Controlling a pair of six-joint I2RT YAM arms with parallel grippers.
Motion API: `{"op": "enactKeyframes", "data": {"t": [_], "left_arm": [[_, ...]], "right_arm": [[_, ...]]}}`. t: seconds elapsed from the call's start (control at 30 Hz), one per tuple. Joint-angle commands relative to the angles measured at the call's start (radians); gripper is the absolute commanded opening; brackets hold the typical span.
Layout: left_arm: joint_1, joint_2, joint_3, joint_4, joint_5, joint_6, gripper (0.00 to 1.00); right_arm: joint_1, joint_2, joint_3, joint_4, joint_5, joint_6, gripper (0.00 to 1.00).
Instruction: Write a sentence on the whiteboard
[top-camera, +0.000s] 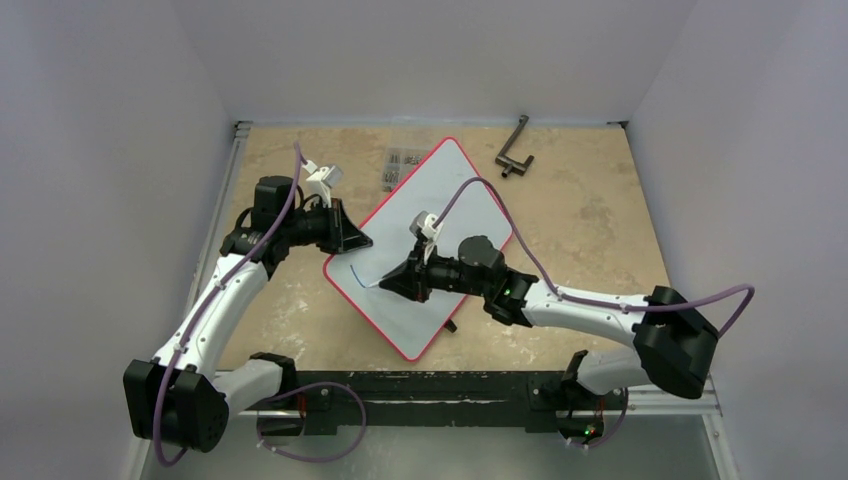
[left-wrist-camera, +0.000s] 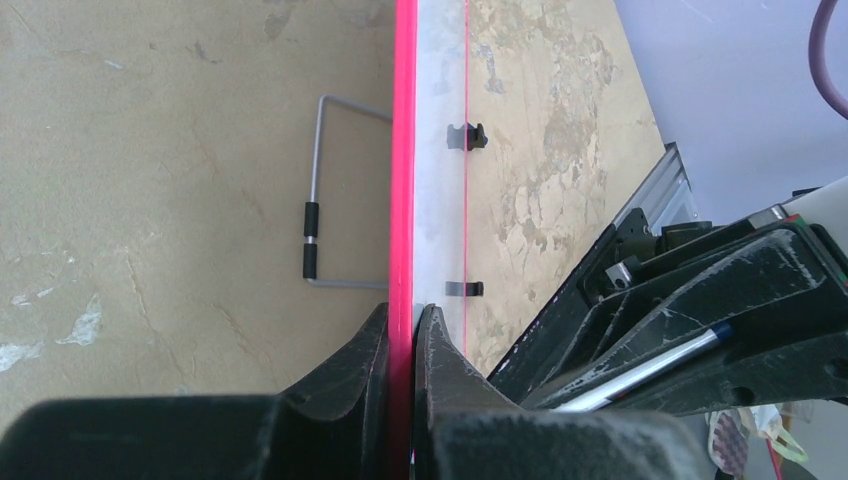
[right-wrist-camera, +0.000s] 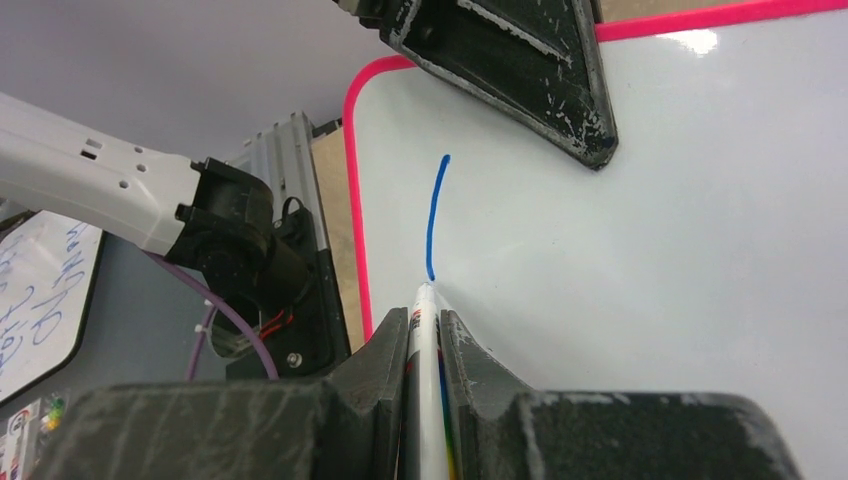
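Note:
The whiteboard (top-camera: 450, 195) lies tilted on the table, white with a thin red rim. My left gripper (top-camera: 362, 242) is shut on its left edge, and the left wrist view shows the jaws (left-wrist-camera: 410, 315) pinching the red rim (left-wrist-camera: 404, 150). My right gripper (top-camera: 400, 280) is shut on a white marker (right-wrist-camera: 427, 400) whose tip touches the board (right-wrist-camera: 680, 250). The sentence is only one short curved blue stroke (right-wrist-camera: 435, 215), ending at the marker tip, near the board's lower left corner (top-camera: 357, 275).
A black bent metal tool (top-camera: 514, 148) lies at the back right and a small box of parts (top-camera: 398, 167) by the board's far corner. A wire handle (left-wrist-camera: 318, 200) and black clips (left-wrist-camera: 467, 135) show beside the board's edge. A second written-on board (right-wrist-camera: 40, 290) stands off the table.

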Motion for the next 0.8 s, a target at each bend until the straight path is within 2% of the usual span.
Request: {"op": "enactKeyframes", "data": {"t": [0.0,0.17,0.4,0.77], "left_arm": [[-0.002,-0.001,-0.001,-0.050,-0.184,0.182,0.00],[-0.002,-0.004,-0.004,-0.050,-0.180,0.180,0.00],[-0.002,-0.006,-0.007,-0.048,-0.174,0.177,0.00],[-0.002,-0.007,-0.007,-0.047,-0.170,0.175,0.00]], "right_arm": [[0.009,-0.054,0.067,-0.024,-0.014,-0.024,0.00],[0.009,-0.055,0.126,-0.016,-0.032,-0.022,0.00],[0.009,0.032,0.201,-0.006,-0.018,-0.011,0.00],[0.009,0.076,0.234,-0.010,0.040,-0.013,0.00]]}}
